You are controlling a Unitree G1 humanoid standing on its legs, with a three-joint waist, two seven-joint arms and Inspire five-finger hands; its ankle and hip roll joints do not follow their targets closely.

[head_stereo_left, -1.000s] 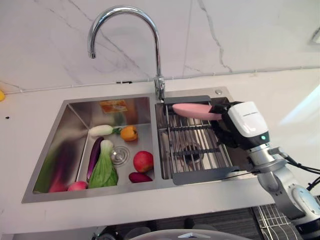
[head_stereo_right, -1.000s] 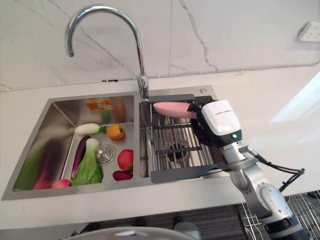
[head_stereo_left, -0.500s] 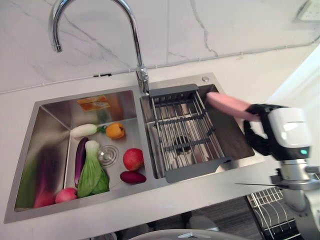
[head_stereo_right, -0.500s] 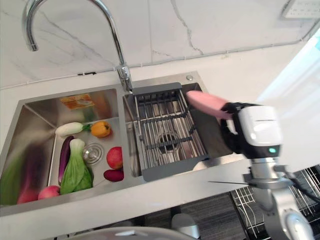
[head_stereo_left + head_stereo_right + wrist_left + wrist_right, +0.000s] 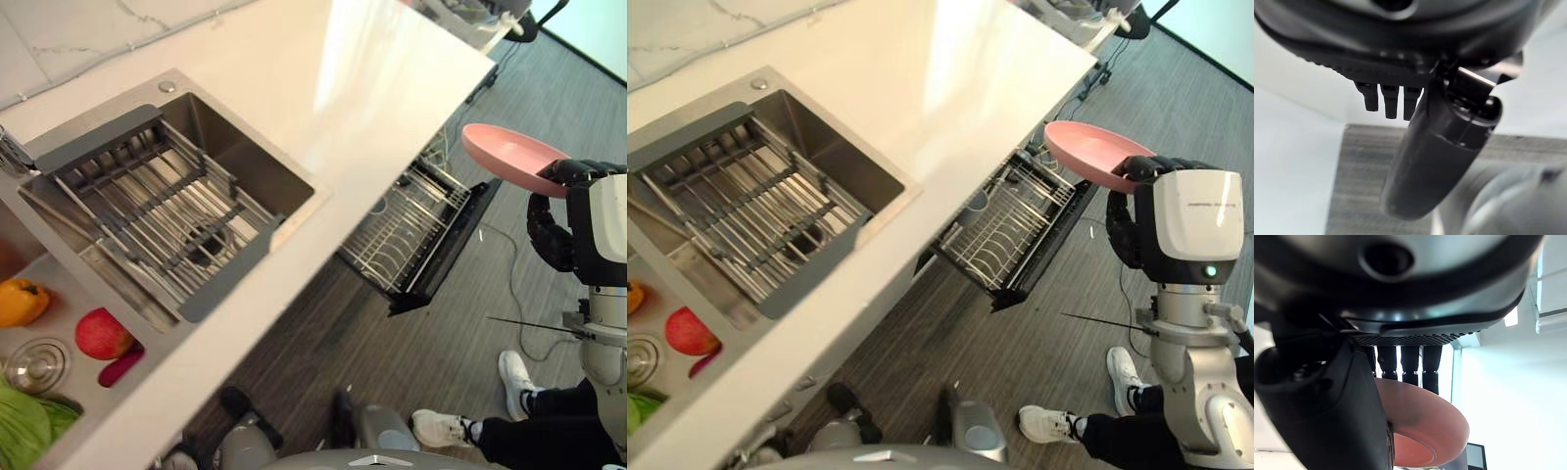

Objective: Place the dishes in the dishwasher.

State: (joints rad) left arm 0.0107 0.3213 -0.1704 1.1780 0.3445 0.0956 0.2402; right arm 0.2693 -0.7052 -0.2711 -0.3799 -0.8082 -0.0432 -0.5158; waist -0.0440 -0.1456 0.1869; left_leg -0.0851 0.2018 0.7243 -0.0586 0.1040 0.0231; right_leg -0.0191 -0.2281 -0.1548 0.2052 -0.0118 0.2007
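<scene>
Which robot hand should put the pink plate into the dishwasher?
The right robot hand, most likely. It is already gripping the pink plate by its rim, in the air beside the open dishwasher rack. The left robot hand holds nothing.

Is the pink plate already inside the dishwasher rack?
No, the right hand holds the pink plate in the air beside the dishwasher rack.

A white counter [image 5: 323, 88] holds a steel sink [image 5: 260, 162] with a grey rack [image 5: 157, 211] across one basin. The other basin holds an apple [image 5: 103, 333], an orange pepper [image 5: 20, 301] and greens [image 5: 24, 426]. Below the counter, a dishwasher rack [image 5: 407, 235] stands pulled out over the wood-grain floor [image 5: 392, 362].
</scene>
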